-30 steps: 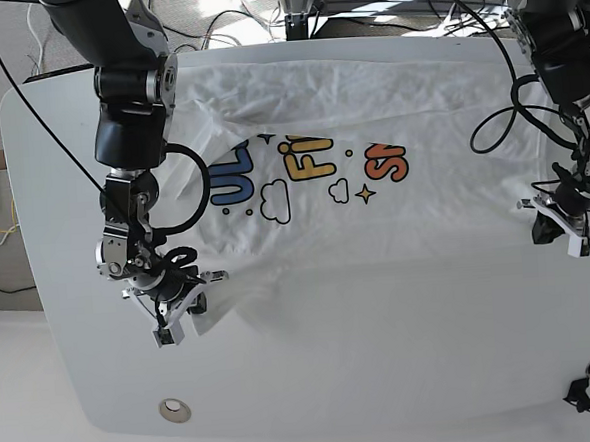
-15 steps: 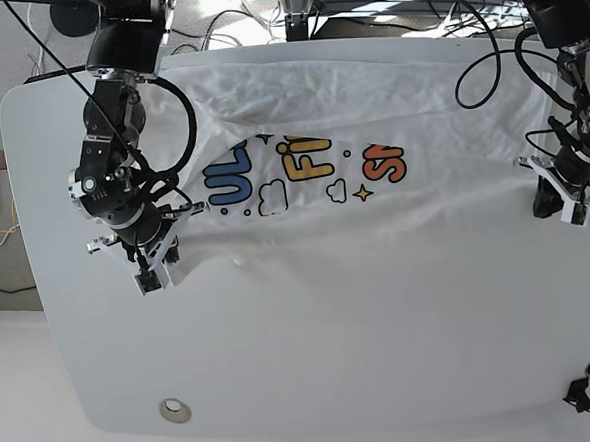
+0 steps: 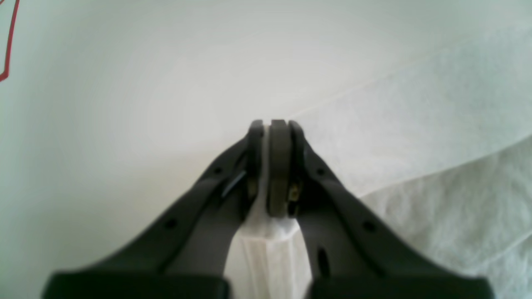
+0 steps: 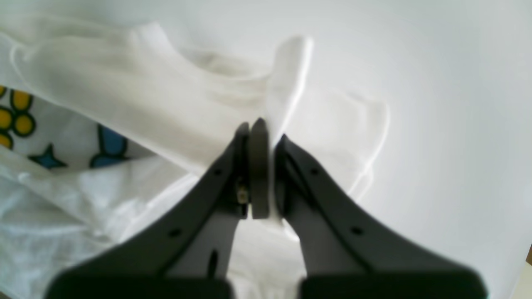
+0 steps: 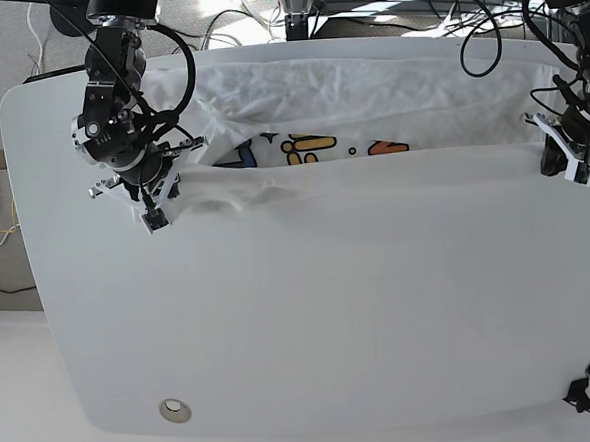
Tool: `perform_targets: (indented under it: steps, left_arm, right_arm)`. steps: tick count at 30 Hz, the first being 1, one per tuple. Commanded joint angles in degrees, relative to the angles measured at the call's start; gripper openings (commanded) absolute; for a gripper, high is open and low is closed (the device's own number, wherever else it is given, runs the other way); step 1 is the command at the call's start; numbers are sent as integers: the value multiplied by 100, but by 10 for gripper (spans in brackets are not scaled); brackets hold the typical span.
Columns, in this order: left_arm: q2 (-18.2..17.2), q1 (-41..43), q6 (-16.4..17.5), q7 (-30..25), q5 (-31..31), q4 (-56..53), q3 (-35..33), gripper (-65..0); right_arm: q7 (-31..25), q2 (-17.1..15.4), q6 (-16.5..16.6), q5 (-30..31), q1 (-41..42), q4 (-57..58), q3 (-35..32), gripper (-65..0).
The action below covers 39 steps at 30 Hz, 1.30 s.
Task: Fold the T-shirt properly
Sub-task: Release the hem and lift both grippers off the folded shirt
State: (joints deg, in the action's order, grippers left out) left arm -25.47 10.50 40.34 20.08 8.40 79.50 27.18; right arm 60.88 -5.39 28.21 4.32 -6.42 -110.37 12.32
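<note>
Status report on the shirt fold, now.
Left end effector and right end effector both shut on T-shirt edge. Near hem lifted over the print. Nothing blocking on the table.

The T-shirt (image 5: pixel 368 106) print is folded over, unreadable

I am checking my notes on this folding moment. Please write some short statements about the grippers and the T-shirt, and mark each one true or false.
1. The left gripper is shut on the T-shirt. True.
2. The right gripper is open and holds nothing. False: it is shut on white fabric.
3. The colored print is fully visible. False: a folded edge covers most of it.
4. Both grippers hold the shirt near opposite sides of the table. True.
</note>
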Motion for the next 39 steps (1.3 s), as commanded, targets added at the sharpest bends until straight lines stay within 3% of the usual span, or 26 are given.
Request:
perform_targets:
  steps: [1, 6, 9, 13, 16, 18, 25, 33, 36, 39]
  left_arm:
    - [-129, -44, -34, -113, 87, 107, 47, -650]
    - [-156, 141, -34, -113, 61, 89, 29, -650]
    - [-349, 246, -34, -113, 61, 89, -146, -650]
    - [-464, 264, -34, -113, 61, 80, -226, -650]
    - [-560, 282, -34, -104, 34, 80, -226, -475]
    - [-613, 290, -34, -43, -150, 80, -226, -430]
    - [-762, 238, -34, 45, -326, 89, -226, -431]
    - [-762, 238, -34, 45, -326, 89, -226, -431]
    - [-754, 238, -34, 36, -335, 89, -226, -431]
    - [-745, 79, -34, 45, -352, 72, -234, -431]
  right_arm:
    - [-62, -46, 41, 21, 13, -150, 12, -650]
    - [-62, -72, 41, 3, -137, -133, 4, -650]
    - [-62, -72, 41, -23, -172, -106, 4, -650]
    - [-62, -81, 41, -32, -216, -36, 4, -459]
    - [-62, -116, 41, -32, -295, -36, 4, -380]
    - [-62, -187, 41, 21, -339, -36, -5, -376]
    - [-62, -178, 269, 21, -268, -36, 12, -376]
    - [-62, -160, 313, 47, -145, -71, -5, -376]
    - [-44, -151, 665, 584, -312, -62, -5, -376]
    - [263, -151, 709, 1234, -479, -80, -5, -376]
